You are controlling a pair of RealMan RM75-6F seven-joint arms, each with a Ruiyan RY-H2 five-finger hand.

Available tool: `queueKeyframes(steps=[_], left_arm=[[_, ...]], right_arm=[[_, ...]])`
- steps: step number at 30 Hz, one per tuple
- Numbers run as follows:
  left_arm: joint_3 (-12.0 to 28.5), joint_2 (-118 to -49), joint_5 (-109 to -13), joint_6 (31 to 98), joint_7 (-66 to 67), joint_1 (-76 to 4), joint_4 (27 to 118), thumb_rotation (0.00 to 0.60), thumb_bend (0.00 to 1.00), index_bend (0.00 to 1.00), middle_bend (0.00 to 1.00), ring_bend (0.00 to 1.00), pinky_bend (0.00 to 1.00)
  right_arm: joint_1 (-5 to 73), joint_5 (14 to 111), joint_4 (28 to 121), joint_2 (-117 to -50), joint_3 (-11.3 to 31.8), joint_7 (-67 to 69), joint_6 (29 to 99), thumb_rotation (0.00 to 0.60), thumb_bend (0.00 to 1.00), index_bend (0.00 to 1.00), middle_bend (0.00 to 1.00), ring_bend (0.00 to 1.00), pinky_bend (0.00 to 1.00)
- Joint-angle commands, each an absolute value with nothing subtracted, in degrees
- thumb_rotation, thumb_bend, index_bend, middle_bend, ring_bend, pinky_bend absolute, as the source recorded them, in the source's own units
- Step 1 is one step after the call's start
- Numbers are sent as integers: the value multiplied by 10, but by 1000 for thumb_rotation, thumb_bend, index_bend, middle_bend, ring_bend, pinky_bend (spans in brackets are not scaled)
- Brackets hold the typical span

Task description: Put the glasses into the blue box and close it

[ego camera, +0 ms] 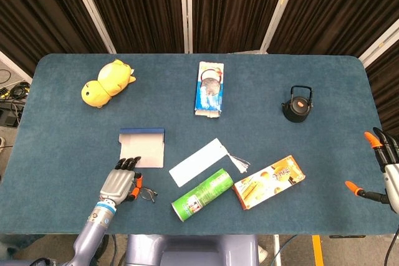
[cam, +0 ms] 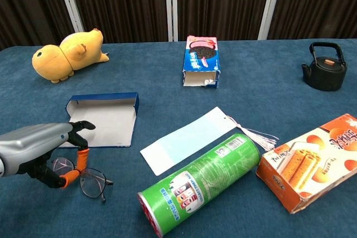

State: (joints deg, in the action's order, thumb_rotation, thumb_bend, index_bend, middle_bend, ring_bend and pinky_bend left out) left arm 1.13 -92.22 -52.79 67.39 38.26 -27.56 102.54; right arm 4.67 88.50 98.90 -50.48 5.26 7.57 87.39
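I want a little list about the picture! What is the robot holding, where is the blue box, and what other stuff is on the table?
left hand: pinches the glasses, which are tilted
right hand: at the table's right edge, fingers apart, holding nothing
blue box: open, just beyond the glasses
glasses in box: not yet
other stuff: yellow plush toy, cookie box, black teapot, green can, orange snack box

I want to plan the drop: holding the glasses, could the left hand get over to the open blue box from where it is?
Probably yes. The left hand pinches the glasses just in front of the blue box, which lies open with nothing between them.
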Motion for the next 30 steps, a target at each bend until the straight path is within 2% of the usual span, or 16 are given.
queueKeyframes(steps=[1,8,11,14,23,30], left_arm=[[16,-914,-533,674,374,-277,1030,600,514,635,0,0,0],[54,-887,-521,672,353,-290,1036,600,514,637,0,0,0],[83,-883,-504,663,350,-308,1019,600,515,638,0,0,0],[94,-884,-494,645,346,-323,994,600,515,641,0,0,0],[137,-917,-463,591,283,-361,901,600,514,646,0,0,0],[147,-944,-460,573,263,-383,844,600,516,646,0,0,0]], right_arm=[[47,885,989,-505,53,76,874,600,0,0,0,0,0],[47,886,990,-506,52,72,873,600,0,0,0,0,0],[48,886,989,-507,51,68,871,600,0,0,0,0,0],[50,883,989,-509,52,65,867,600,0,0,0,0,0],[57,864,984,-514,55,60,849,600,0,0,0,0,0],[58,861,983,-516,55,53,846,600,0,0,0,0,0]])
